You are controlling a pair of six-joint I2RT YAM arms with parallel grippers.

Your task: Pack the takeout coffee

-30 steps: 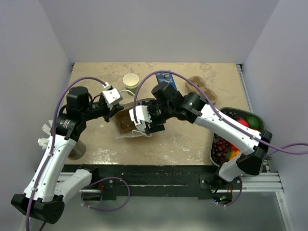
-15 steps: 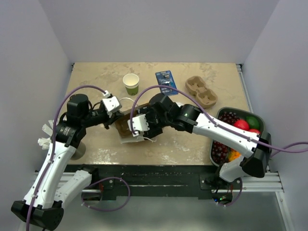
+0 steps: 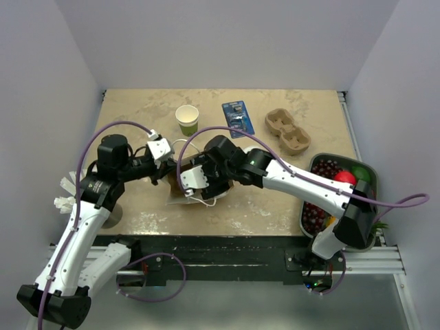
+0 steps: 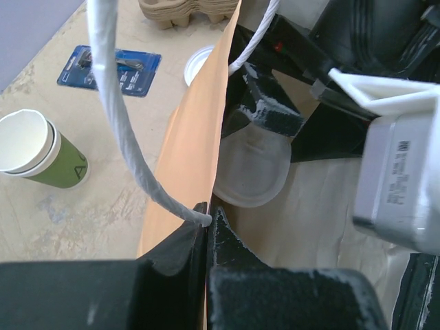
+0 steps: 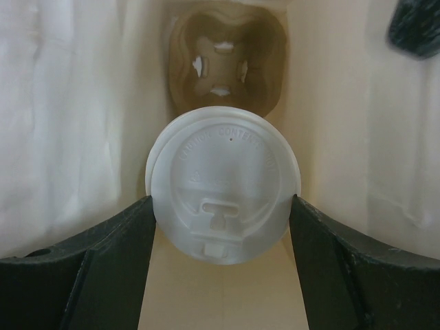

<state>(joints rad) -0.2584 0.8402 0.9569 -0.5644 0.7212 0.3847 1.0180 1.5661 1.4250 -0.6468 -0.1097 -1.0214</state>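
The takeout coffee [image 5: 223, 182] shows only its round white lid, seen from above inside a brown paper bag [image 3: 177, 196]. My right gripper [image 5: 223, 199] is shut on it, one finger against each side of the lid, and reaches down into the bag [image 3: 198, 180]. A brown moulded carrier [image 5: 223, 58] lies on the bag's floor beyond the lid. My left gripper [image 4: 208, 214] is shut on the bag's upper edge [image 4: 196, 137], right where the white rope handle [image 4: 117, 117] joins it. From there the lid [image 4: 251, 172] shows inside the bag.
A green-and-cream cup without a lid [image 3: 187, 118] stands at the back of the table, with a blue blister pack [image 3: 238, 117] and a cardboard cup carrier [image 3: 289, 130] to its right. A dark bin [image 3: 323, 157] of fruit sits at the right edge.
My right gripper has moved left and down into the bag with the coffee. The left gripper and the bag's edge have shifted slightly forward.
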